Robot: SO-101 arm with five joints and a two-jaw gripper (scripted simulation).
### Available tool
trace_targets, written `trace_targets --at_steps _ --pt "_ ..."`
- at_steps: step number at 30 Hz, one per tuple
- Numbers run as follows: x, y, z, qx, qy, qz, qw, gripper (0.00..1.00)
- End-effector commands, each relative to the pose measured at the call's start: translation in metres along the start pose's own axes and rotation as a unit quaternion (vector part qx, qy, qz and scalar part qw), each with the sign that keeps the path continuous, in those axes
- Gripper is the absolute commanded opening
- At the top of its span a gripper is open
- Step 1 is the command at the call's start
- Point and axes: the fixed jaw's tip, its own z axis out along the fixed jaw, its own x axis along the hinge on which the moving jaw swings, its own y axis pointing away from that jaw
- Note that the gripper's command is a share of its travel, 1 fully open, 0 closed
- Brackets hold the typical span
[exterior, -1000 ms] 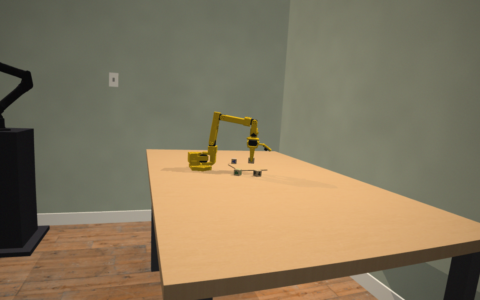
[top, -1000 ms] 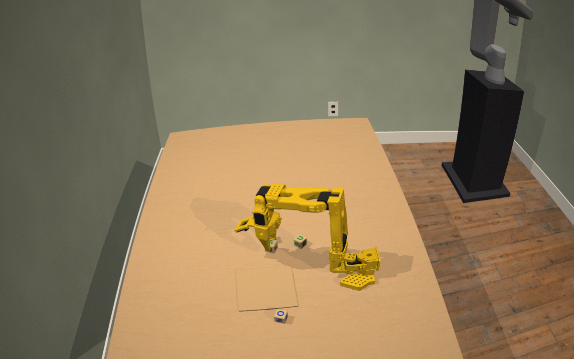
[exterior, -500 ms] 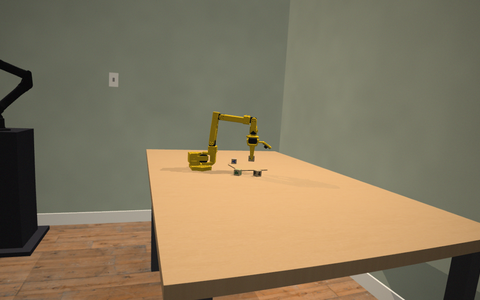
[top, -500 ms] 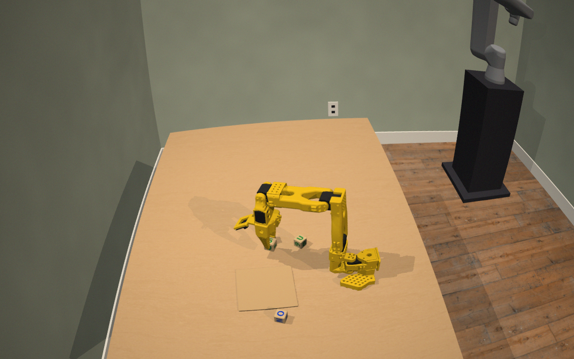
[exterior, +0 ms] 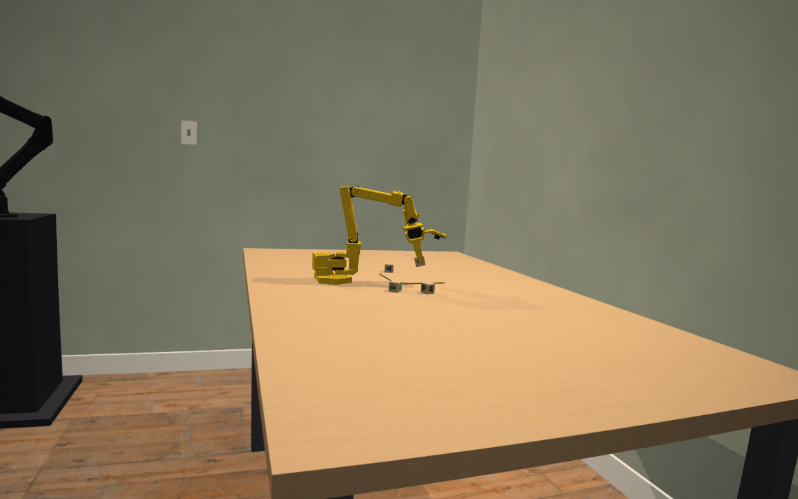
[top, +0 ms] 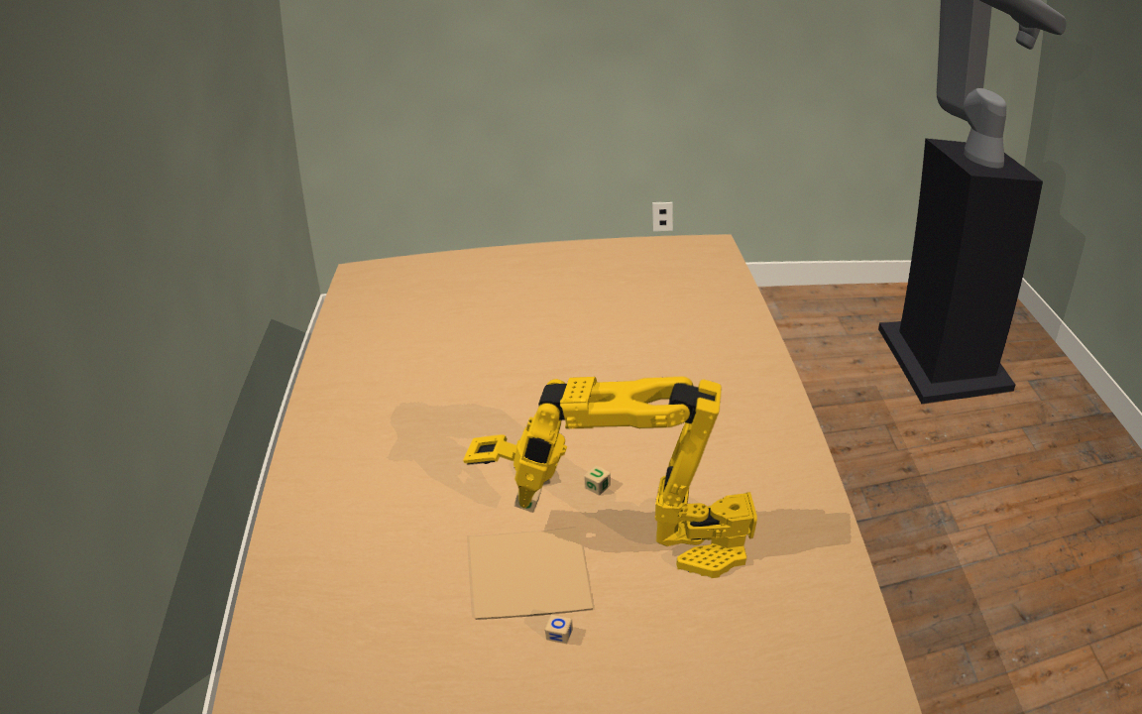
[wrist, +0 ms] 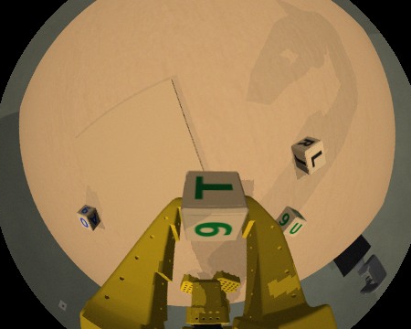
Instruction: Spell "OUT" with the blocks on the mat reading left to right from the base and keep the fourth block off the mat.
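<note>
T block [top: 528, 507] [exterior: 420, 264] [wrist: 215, 189]: raised, pinched between fingers [top: 524, 501] [exterior: 419, 259] | mat [top: 530, 577] [exterior: 414, 283] [wrist: 137, 137]: left of fingers, wrist view; low approach could catch its edge, shifting it | release misaligned: T turned | U block [top: 596, 481] [exterior: 395, 286] [wrist: 292, 221]: right of fingers; wide swing could knock it

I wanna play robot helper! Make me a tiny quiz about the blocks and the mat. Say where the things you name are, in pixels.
1. True or false: the jaws hold a block with a green T [top: 532, 506] [exterior: 420, 263] [wrist: 215, 203].

2. What colour is the O on the block beside the mat's edge [top: 558, 629] [exterior: 388, 268] [wrist: 88, 217]?
A) green
B) blue
C) black

3. Fill in: the mat [top: 528, 575] [exterior: 414, 283] [wrist: 137, 137] has ___ blocks lying on it.

Key: 1 true; 2 B; 3 zero
</note>
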Motion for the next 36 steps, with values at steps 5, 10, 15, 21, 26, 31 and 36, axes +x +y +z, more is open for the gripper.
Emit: trace_targets --at_steps 5,10,15,21,26,31,36 --pt "-0.01 0.013 -0.012 -0.015 -0.098 -0.024 0.995 0.0" --pt "-0.009 0.014 -0.012 -0.016 -0.102 -0.026 0.994 0.0" --pt "-0.01 0.015 -0.012 -0.017 -0.106 -0.027 0.994 0.0" --pt "-0.012 0.022 -0.011 -0.026 -0.143 -0.042 0.989 0.0" --pt "-0.014 0.033 -0.01 -0.041 -0.198 -0.064 0.977 0.0" --pt "-0.014 0.04 -0.01 -0.052 -0.232 -0.077 0.968 0.0" --pt "-0.013 0.049 -0.012 -0.066 -0.274 -0.092 0.955 0.0"
